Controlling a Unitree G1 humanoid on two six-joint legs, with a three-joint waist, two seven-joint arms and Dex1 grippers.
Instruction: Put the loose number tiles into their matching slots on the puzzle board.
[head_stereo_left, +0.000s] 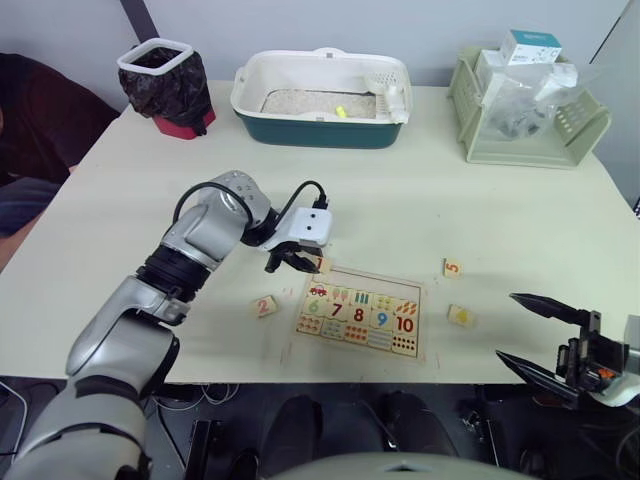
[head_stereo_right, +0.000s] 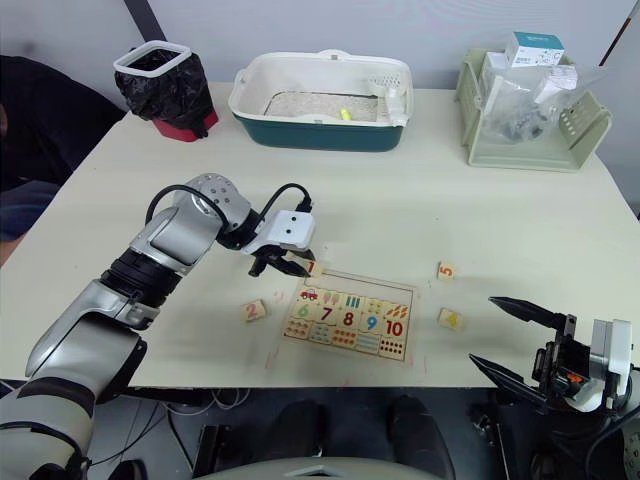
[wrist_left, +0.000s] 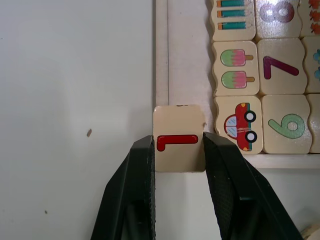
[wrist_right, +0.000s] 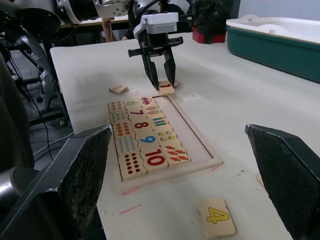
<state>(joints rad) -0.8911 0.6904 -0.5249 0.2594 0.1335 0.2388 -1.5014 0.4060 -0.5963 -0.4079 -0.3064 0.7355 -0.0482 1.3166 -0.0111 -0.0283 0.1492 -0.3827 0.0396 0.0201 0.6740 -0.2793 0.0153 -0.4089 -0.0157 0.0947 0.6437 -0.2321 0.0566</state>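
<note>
Placing tile 1 (wrist_left: 178, 141) is the step in hand: the left gripper (wrist_left: 178, 150) is clamped on it at the puzzle board (head_stereo_left: 362, 313) rim, just short of the empty slot row (wrist_left: 187, 47). Next move, by judgement: advance and seat it beside the car picture (wrist_left: 239, 125). The right gripper (head_stereo_left: 532, 332) hangs apart, idle.

A pale table (head_stereo_left: 420, 215) carries the puzzle board (head_stereo_left: 361, 316) just below the left claw (head_stereo_left: 297, 262), a 2 tile (head_stereo_left: 263, 306) beside it, tiles 5 (head_stereo_left: 452, 267) and 4 (head_stereo_left: 460, 316) nearer the right claw (head_stereo_left: 535, 335), and a bin (head_stereo_left: 166, 85), tray (head_stereo_left: 322, 98) and basket (head_stereo_left: 525, 120) beyond.
</note>
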